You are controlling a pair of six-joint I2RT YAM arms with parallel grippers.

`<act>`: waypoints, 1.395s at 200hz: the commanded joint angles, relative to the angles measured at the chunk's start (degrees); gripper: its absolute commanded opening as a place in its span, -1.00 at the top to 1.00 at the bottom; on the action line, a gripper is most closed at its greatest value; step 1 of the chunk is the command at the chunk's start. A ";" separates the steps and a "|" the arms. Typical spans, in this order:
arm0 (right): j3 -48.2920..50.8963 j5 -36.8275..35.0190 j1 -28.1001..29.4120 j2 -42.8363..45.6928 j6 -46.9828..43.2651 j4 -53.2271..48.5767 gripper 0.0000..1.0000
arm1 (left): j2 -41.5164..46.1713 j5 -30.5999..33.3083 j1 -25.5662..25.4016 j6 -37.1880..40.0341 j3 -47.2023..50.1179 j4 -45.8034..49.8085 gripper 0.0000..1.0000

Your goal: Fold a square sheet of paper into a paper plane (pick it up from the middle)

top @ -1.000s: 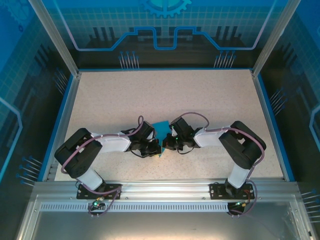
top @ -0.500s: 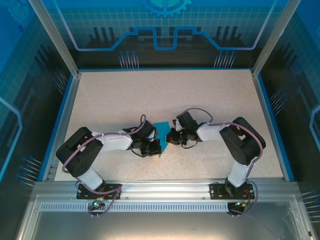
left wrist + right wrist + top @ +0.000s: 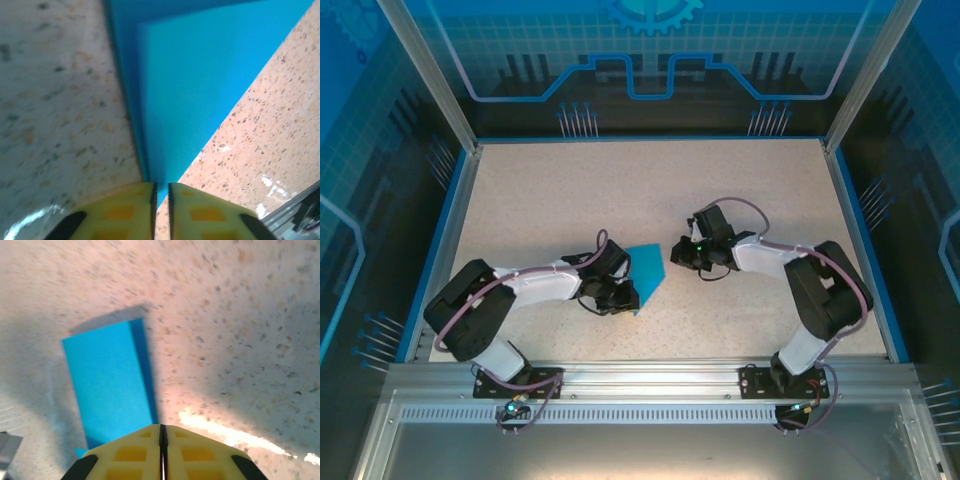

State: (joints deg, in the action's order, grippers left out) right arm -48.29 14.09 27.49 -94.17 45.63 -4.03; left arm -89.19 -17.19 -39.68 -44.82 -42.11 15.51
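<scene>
Two YAM arms meet over a folded teal-blue paper (image 3: pixel 647 272) near the middle of the speckled surface (image 3: pixel 570 190), as I watch from the overhead camera. The paper lies a little toward 6 o'clock of the surface's centre, broad at its 12 o'clock end and narrowing to a point at 6 o'clock. The left fingers (image 3: pixel 621 297) sit at that point, on its 7 o'clock side. On my left wrist feed the yellow left fingers (image 3: pixel 125 210) stand a narrow slit apart, and the paper (image 3: pixel 200 100) tapers down into that slit, with a raised fold line along its 9 o'clock side; whether the pads touch it I cannot tell. The right fingers (image 3: pixel 681 256) are near the paper's 2 o'clock side. On my right wrist feed the right fingers (image 3: pixel 135 455) are pressed together, only a thin dark line between them and nothing in it, with the paper (image 3: pixel 107 385) partly raised off the surface ahead toward 11 o'clock, its shadow falling along its 3 o'clock edge.
</scene>
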 commanded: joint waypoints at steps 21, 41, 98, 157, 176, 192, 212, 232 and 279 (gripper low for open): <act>4.57 -1.08 1.66 7.43 0.39 -2.17 0.23 | 4.54 5.24 -0.49 -0.05 -4.03 0.99 0.28; 6.19 0.00 2.62 8.51 1.52 -0.84 0.00 | 3.14 7.26 -0.40 -0.27 -4.67 -0.20 0.19; 4.44 4.76 5.98 4.33 -0.23 1.20 -0.08 | 1.65 10.75 0.53 -2.07 -3.96 -1.18 0.18; 1.66 10.18 7.05 -1.96 -1.67 3.99 0.05 | 1.75 11.30 1.88 -1.61 -2.30 -0.48 0.20; 0.49 11.24 7.68 -3.64 -2.24 4.19 0.14 | 1.39 11.21 2.07 -1.41 -2.50 -0.45 0.21; -0.38 11.90 8.08 -4.93 -2.38 4.50 0.23 | 1.12 11.12 2.33 -1.15 -2.68 -0.28 0.25; -1.05 12.86 8.53 -6.08 -2.65 5.19 0.30 | 0.95 11.19 2.60 -1.07 -2.55 -0.08 0.28; -1.01 14.38 8.68 -7.00 -2.97 6.86 0.31 | 0.85 11.29 3.13 -0.97 -2.35 0.18 0.30; -1.19 15.00 8.82 -9.44 -3.62 7.70 0.44 | -0.38 11.36 4.17 -1.06 -1.92 0.62 0.31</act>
State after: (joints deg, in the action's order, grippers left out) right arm -48.14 27.29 35.40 -101.91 43.00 2.50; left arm -88.27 -6.79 -36.10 -46.41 -45.15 14.72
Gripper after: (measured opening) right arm 0.313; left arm 0.347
